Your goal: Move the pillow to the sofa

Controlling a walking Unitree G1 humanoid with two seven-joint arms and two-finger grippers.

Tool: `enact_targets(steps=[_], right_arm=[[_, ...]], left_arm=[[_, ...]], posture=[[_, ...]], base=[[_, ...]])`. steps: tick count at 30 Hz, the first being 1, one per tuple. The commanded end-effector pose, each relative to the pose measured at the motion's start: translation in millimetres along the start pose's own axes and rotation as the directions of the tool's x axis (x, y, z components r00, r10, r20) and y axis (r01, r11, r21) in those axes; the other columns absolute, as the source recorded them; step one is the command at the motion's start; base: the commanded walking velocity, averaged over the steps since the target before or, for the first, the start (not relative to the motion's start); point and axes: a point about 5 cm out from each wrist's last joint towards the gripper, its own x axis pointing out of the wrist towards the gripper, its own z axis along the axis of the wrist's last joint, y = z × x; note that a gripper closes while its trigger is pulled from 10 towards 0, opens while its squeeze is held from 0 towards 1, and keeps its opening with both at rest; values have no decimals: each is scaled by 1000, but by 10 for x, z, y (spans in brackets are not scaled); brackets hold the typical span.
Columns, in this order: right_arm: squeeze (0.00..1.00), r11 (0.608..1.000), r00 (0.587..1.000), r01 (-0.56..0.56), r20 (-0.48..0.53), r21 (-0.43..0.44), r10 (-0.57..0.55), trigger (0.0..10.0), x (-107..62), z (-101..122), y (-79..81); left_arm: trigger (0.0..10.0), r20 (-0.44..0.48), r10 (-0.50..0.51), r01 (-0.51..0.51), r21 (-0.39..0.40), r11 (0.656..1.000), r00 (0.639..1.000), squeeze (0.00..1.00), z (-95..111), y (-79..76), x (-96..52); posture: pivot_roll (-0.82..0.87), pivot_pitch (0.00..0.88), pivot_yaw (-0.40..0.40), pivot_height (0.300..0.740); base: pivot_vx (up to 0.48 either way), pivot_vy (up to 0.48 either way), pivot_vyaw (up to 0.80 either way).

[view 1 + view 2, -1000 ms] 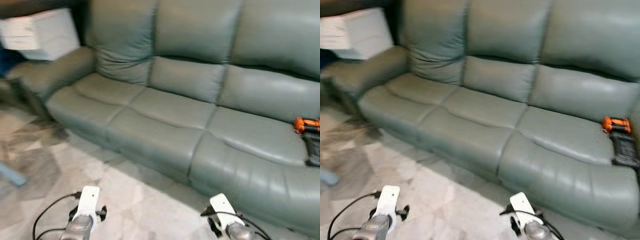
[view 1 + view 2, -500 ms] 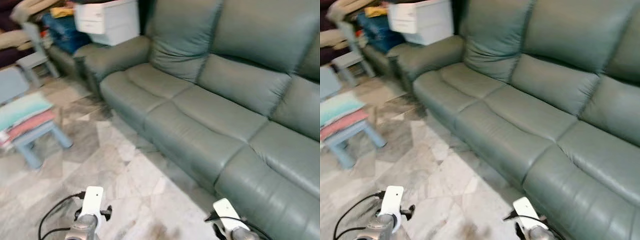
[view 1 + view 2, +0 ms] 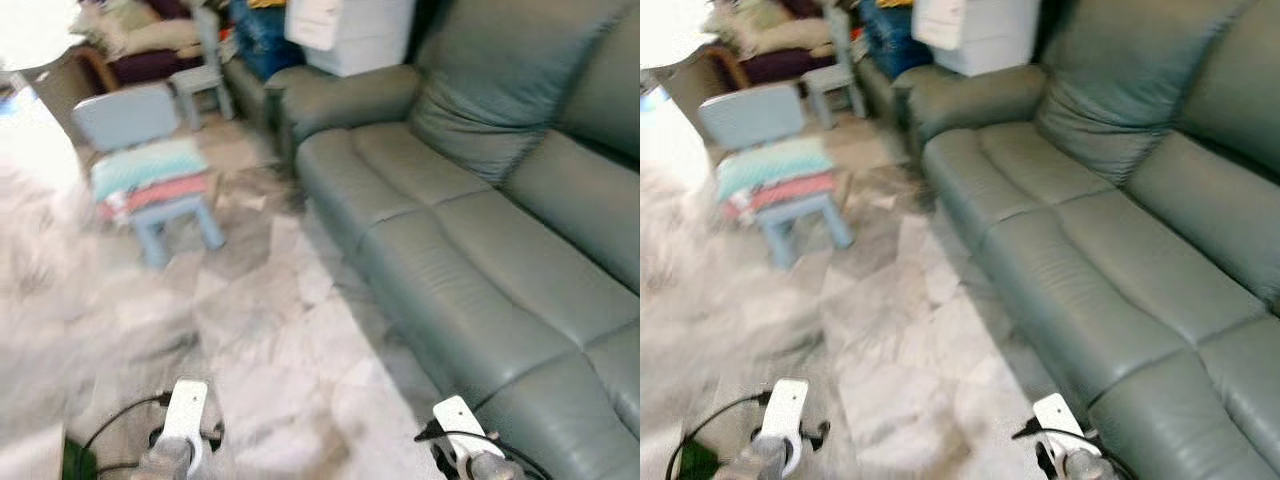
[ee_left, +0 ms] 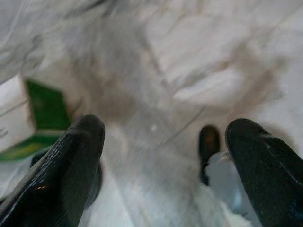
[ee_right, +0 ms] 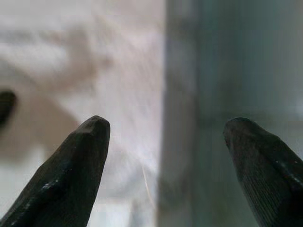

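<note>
The grey-green leather sofa (image 3: 470,230) runs along the right side. A small light-blue chair (image 3: 150,150) stands on the marble floor to its left, at the far left. On its seat lies a teal pillow (image 3: 150,163) stacked on a pink one (image 3: 155,192). Both my arms hang low at the bottom edge, left wrist (image 3: 185,410) and right wrist (image 3: 458,425), far from the chair. The left gripper (image 4: 165,137) is open over the floor. My right gripper (image 5: 165,137) is open and empty beside the sofa's front.
White boxes (image 3: 350,30) sit on the sofa's far armrest. A second blue stool (image 3: 200,85) and a cluttered seat stand beyond the chair. A bright white blurred object (image 3: 35,140) is at the far left. A green box (image 4: 45,111) lies near my left gripper.
The camera has swung left: the sofa slid to the right, the orange tool left the picture, and the blue chair with its pillows came closer to the middle. Both grippers stay low and open.
</note>
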Motion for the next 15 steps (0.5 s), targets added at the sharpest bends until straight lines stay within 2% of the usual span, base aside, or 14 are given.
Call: enact_targets(steps=[1,13,15], right_arm=[[0,1000,999,4,-31,-7,-4,10000,-20,-101,-15],[0,1000,1000,-3,-26,-3,3,10000,-24,-112,-1],[0,1000,1000,-2,-26,23,3,10000,-25,-119,0]], left_arm=[[10000,21,-11,10,18,1000,1000,0,79,-30,10],[10000,9,-21,21,2,1000,1000,0,57,-40,9],[10000,5,-21,21,-2,1000,1000,0,49,-39,8]], posture=[[9,18,37,740],[6,27,36,740],[3,30,37,740]], base=[[0,0,800],[0,0,800],[0,0,0]])
